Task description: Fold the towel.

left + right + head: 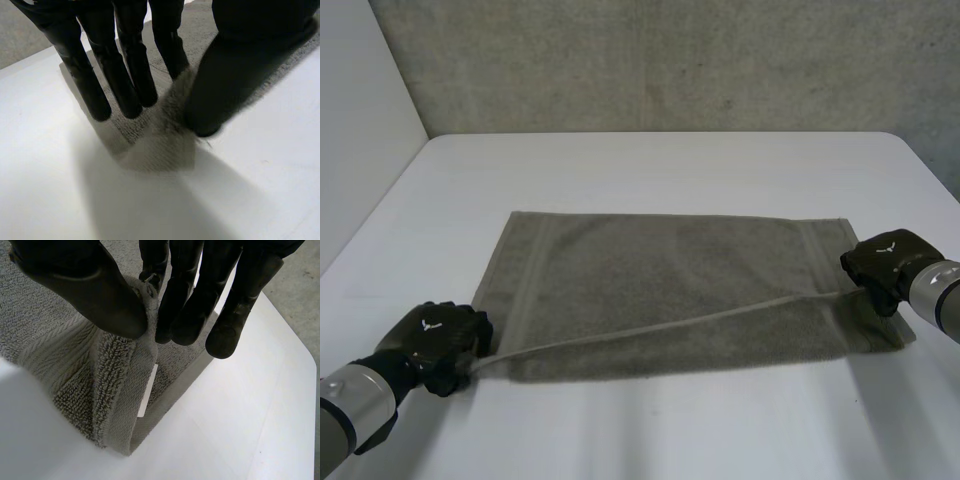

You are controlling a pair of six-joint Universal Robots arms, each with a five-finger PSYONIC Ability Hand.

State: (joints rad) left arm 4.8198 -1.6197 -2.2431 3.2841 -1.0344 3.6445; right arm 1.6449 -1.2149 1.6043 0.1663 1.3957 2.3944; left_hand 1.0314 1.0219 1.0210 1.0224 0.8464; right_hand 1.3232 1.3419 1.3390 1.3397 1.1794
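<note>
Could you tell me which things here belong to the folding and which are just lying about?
Job: olive-grey terry towel; black left hand and black right hand, each pinching its near edge.
Not part: white table; grey concrete wall.

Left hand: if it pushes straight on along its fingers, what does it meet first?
The left hand pinches the towel corner; going straight on, its fingertips would probably meet the towel first.

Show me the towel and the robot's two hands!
towel (670, 265): head view, on its flat middle.
left hand (445, 338): head view, on the back of the hand.
right hand (886, 262): head view, on the back of the hand.
</note>
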